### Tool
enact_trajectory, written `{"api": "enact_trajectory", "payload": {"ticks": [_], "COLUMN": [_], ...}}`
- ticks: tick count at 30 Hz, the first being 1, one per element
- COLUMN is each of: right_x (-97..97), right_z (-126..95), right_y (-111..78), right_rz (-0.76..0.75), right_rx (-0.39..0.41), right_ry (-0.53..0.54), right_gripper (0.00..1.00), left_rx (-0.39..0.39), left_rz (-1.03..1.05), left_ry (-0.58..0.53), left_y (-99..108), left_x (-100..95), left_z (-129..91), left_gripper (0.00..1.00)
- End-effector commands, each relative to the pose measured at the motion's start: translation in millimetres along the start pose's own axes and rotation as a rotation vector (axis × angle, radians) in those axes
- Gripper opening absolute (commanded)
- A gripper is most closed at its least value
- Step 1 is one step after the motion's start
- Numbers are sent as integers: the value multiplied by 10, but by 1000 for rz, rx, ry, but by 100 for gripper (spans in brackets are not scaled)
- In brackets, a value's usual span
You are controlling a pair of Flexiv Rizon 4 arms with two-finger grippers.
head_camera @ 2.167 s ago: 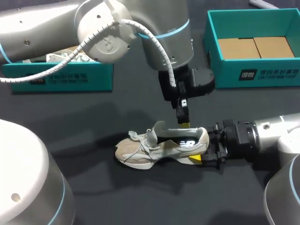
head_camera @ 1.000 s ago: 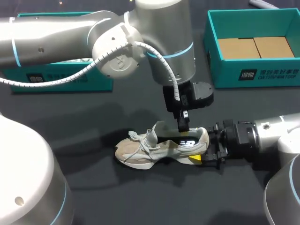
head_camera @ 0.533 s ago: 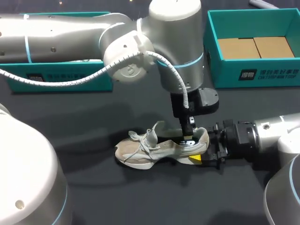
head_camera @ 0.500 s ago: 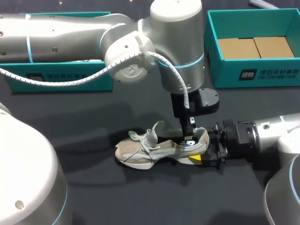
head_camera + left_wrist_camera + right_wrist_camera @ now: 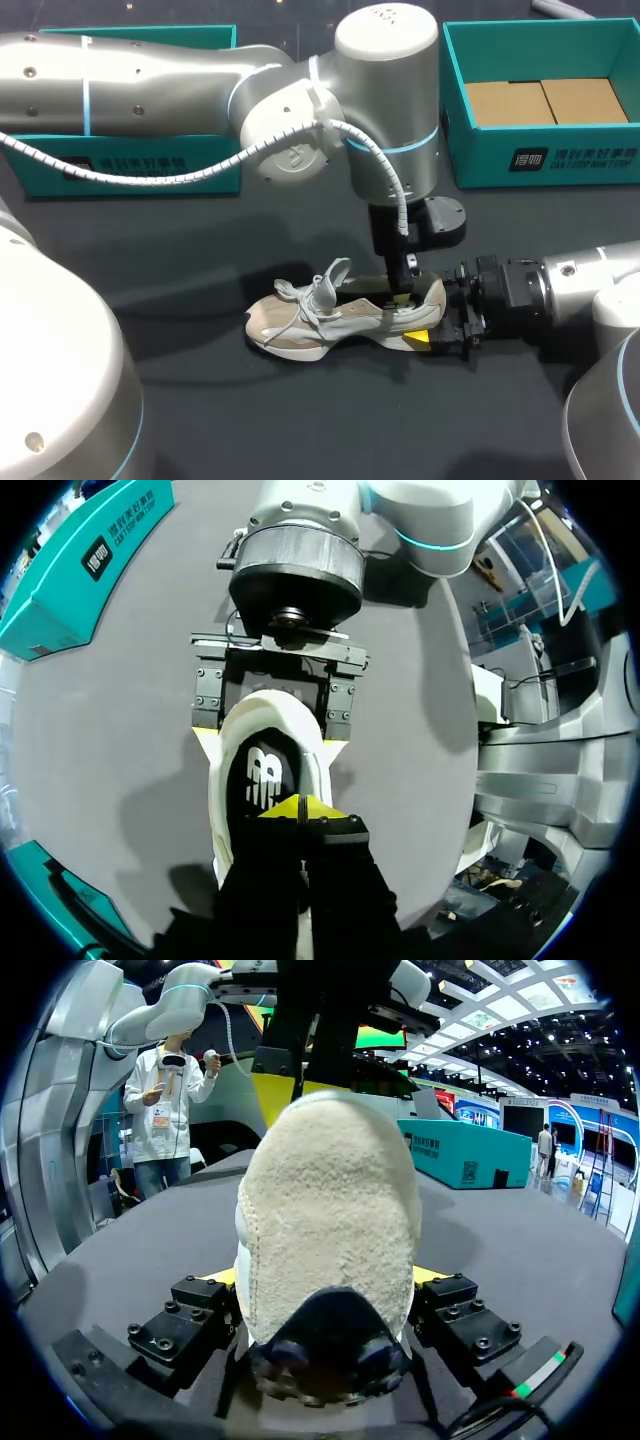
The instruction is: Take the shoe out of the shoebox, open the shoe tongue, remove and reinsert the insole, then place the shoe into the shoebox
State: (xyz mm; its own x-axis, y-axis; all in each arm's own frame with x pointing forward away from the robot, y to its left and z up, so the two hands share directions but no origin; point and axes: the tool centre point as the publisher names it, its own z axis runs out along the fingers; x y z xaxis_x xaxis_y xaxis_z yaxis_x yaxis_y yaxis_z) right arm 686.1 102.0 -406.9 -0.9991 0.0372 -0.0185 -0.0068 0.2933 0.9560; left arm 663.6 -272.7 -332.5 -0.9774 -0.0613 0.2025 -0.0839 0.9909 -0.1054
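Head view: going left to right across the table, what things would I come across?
Left teal box → shoe → right tool, clamped on the shoe's heel → right teal box. The left tool dips into the shoe, so I skip it.

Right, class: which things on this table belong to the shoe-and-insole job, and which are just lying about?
In the job: shoe, insole, shoebox, left gripper, right gripper.
Lying about: second teal box, cardboard pieces inside the shoebox.
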Motion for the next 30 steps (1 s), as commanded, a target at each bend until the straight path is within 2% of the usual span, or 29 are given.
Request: {"api": "enact_trajectory", "payload": {"ticks": [1, 20, 30], "right_x": [6, 6, 6], "right_z": [-7, -7, -7], "right_y": [2, 2, 2], "right_rz": [0, 0, 0], "right_rx": [4, 4, 4], "right_ry": [0, 0, 0], "right_gripper": [0, 0, 0], "left_rx": [-3, -36, -61], "left_rz": [0, -12, -35], "left_ry": [11, 31, 57], "left_y": [-5, 140, 323], "left_x": [-40, -90, -124], "left_z": [54, 212, 299], "left_gripper": [0, 0, 0]}}
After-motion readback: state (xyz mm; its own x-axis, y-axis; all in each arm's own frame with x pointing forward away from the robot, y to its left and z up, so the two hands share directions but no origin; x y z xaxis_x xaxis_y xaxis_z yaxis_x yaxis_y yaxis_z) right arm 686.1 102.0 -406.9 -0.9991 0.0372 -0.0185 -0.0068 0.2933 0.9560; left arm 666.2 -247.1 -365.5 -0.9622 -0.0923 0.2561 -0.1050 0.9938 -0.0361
